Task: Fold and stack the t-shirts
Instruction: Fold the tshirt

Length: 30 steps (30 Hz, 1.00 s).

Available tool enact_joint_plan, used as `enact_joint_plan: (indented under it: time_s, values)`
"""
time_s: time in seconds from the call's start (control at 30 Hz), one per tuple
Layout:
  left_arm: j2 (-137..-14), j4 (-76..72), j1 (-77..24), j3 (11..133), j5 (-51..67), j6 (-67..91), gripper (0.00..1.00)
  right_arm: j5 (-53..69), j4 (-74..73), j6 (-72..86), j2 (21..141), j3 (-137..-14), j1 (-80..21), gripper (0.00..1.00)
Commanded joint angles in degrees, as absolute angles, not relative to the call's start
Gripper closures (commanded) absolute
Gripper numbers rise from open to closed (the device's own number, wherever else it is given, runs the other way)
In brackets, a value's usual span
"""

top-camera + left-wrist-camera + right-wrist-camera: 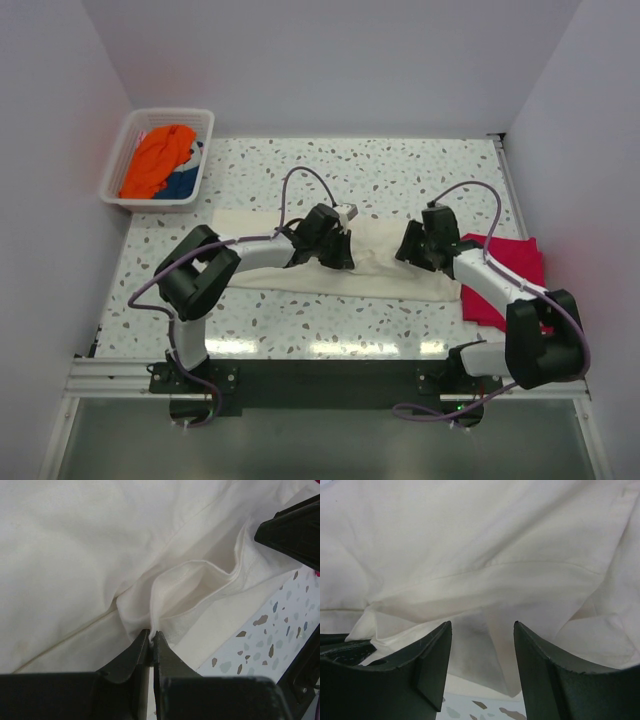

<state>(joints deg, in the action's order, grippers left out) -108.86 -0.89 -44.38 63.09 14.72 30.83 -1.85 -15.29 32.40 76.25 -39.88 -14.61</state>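
A cream t-shirt (375,262) lies spread across the middle of the table. My left gripper (338,250) sits over its centre and is shut on a pinched fold of the cream cloth (151,636). My right gripper (418,250) is at the shirt's right part, jaws open, with cream cloth (482,650) lying between and below the fingers. A folded red t-shirt (510,262) lies at the right, partly under my right arm.
A white basket (118,170) at the back left holds an orange shirt (158,158) and a blue one (180,185). White walls close in the table on the left, right and back. The speckled tabletop (400,170) shows behind the shirt.
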Motion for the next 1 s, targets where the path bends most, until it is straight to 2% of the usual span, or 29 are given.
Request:
enact_joint_plan:
  time_s: [0.0,0.13,0.17,0.3,0.33,0.43,0.5,0.53,0.63,0.67,0.8,0.83,0.97]
  values:
    - [-109.07,-0.09,-44.65,64.16,14.06,29.53,1.00,-1.06,-11.95,33.13,75.50,-41.84,-14.68,0.44]
    - [-109.16,-0.18,-44.65,64.34,13.97,29.62,1.00,-0.44,-13.27,33.57,73.39,-40.87,-14.59,0.54]
    - [-109.16,-0.35,-44.65,64.42,13.97,29.79,1.00,-0.44,-13.53,33.66,72.00,-40.52,-14.59,0.60]
    - [-109.16,-0.61,-44.65,64.86,14.15,30.06,1.00,-0.09,-15.02,34.01,68.82,-39.81,-14.59,0.73]
    - [-109.25,-0.62,-44.65,65.21,14.06,30.06,1.00,-0.17,-15.81,33.93,68.38,-39.64,-14.59,0.79]
    - [-109.42,-0.61,-44.65,65.65,14.24,30.23,1.00,1.14,-17.13,33.92,66.27,-39.02,-14.59,0.82]
    - [-109.60,-0.53,-44.65,65.83,14.33,30.23,1.00,0.18,-18.10,33.23,65.22,-38.94,-14.59,0.76]
    - [-109.69,-0.53,-44.65,65.83,14.33,30.23,1.00,-1.22,-18.45,33.05,65.04,-38.76,-14.59,0.68]
    - [-110.04,-0.53,-44.65,65.83,14.24,30.32,1.00,-2.29,-18.28,32.26,66.26,-39.11,-14.59,0.59]
    - [-110.13,-0.61,-44.65,65.83,14.24,30.32,1.00,-2.02,-17.50,32.17,67.05,-39.11,-14.59,0.54]
    - [-110.48,-0.70,-44.65,66.01,14.41,30.41,1.00,-0.53,-15.47,31.73,72.15,-40.25,-14.50,0.43]
    - [-110.57,-0.79,-44.65,66.01,14.41,30.41,1.00,-0.09,-14.16,31.64,74.33,-40.34,-14.41,0.37]
    - [-110.83,-0.88,-44.65,66.09,14.50,30.41,1.00,2.80,-10.73,32.08,78.65,-40.52,-14.24,0.34]
